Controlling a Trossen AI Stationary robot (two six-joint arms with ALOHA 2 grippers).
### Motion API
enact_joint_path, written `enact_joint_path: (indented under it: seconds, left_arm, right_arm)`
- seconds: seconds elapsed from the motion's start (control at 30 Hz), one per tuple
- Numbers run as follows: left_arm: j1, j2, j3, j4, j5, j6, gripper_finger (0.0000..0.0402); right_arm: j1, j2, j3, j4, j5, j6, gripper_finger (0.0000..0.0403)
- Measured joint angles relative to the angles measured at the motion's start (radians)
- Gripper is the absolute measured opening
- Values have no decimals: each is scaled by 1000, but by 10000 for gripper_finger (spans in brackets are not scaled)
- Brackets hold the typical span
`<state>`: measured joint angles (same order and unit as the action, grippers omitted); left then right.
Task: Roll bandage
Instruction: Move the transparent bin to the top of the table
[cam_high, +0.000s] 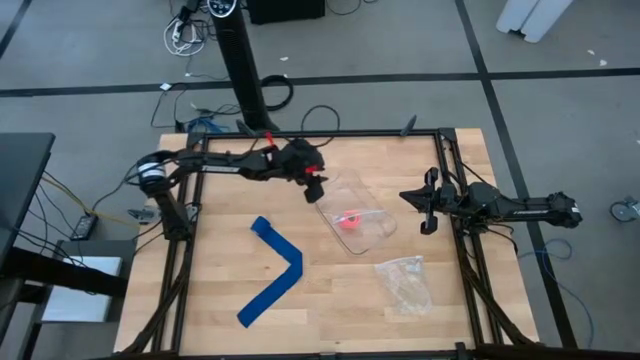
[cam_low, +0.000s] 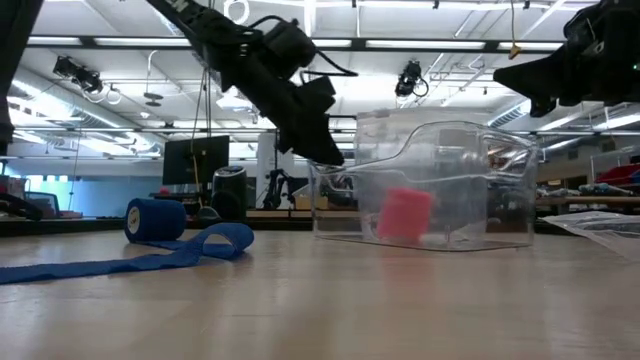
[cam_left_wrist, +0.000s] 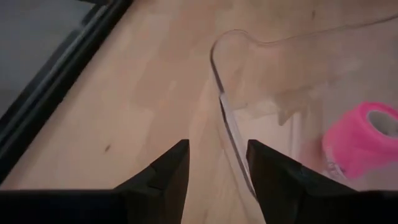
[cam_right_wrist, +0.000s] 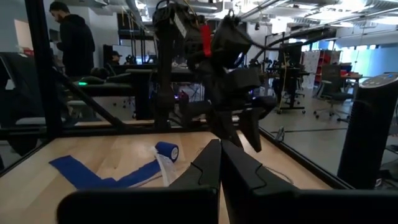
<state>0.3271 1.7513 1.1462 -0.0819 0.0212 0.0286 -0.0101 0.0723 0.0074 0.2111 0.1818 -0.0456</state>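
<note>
On the wooden table (cam_high: 210, 300), toward its left half: bright blue bandage (cam_high: 276, 271), mostly unrolled, bent in a V, flat on the boards; small rolled end (cam_low: 155, 219) upright at the far tip, strip trailing away from it. Touched by neither gripper. Just beside, toward the middle: clear plastic container (cam_high: 372, 232), with a small pink-red roll (cam_high: 348, 219) inside. Over the container's far rim: left gripper (cam_left_wrist: 216, 171), fingers spread apart, empty, rim edge showing between them, tilted down from above. Nearer the front right: clear plastic bag (cam_high: 405, 282), crumpled, flat, well apart from the bandage. At the right table edge: right gripper (cam_high: 428, 207), fingers pressed together, nothing held, raised off the surface. Beyond the table, in the room: a person (cam_right_wrist: 73, 41) in dark clothing.
</note>
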Motion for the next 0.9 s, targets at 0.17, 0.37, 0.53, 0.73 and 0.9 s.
enact_joint_path:
  seconds: [0.17, 0.37, 0.53, 0.73, 0.9]
  left_arm:
    - [1, 78, 87, -69, 84, 20, 159]
    - [0, 122, 132, -124, 125, 21, 143]
    - [6, 124, 149, -145, 111, 24, 142]
    - [22, 124, 145, -148, 58, 24, 99]
    - [31, 124, 144, -134, 23, 13, 14]
  right_arm:
    - [0, 0, 0, -16, 0, 0, 9]
    - [0, 0, 0, -28, 0, 0, 9]
    - [0, 0, 0, -28, 0, -8, 9]
    - [0, 0, 0, -28, 0, -8, 9]
    - [0, 0, 0, -28, 0, -8, 9]
